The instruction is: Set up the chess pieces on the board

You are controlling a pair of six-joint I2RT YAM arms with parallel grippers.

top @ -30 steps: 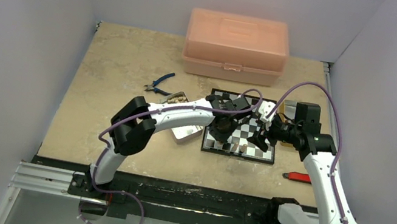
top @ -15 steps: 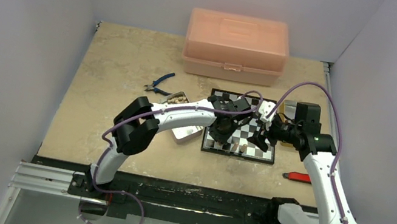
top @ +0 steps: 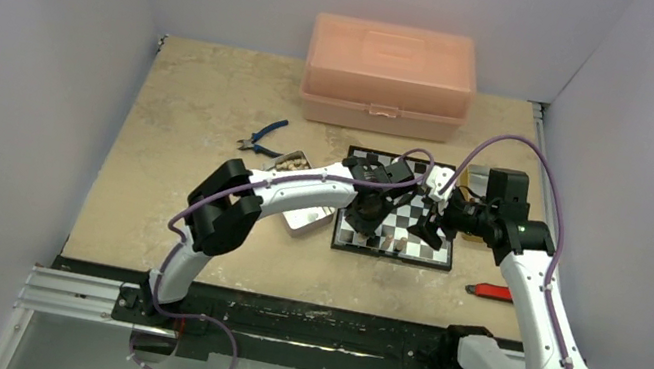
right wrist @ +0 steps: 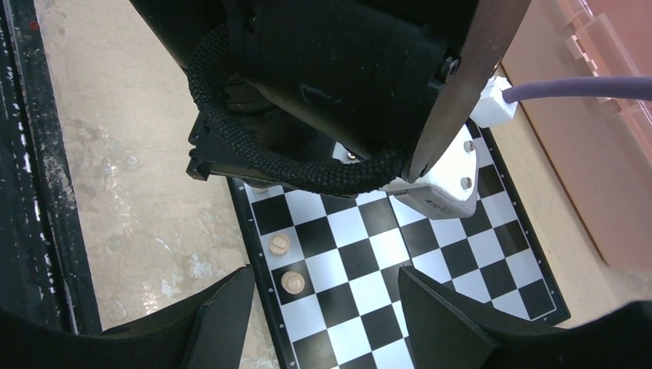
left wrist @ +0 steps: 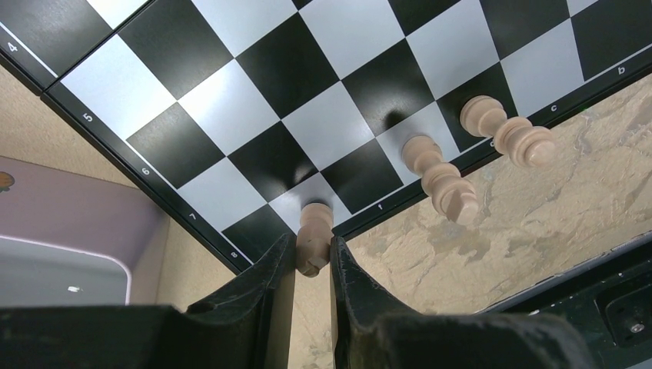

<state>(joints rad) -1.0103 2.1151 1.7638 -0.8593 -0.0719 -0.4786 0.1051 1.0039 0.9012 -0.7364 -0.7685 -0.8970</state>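
Since neither arm shifts visibly over the last second, the left hand (left wrist: 312,265) stays narrow around a tan chess piece (left wrist: 314,231). The piece stands on the near row of the board (left wrist: 254,54), left of two placed pieces (left wrist: 438,173). The right hand (right wrist: 323,304) hangs wide and empty. Release appears due next.

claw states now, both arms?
Left claw: closed on a tan chess piece.
Right claw: open, empty, above the board.
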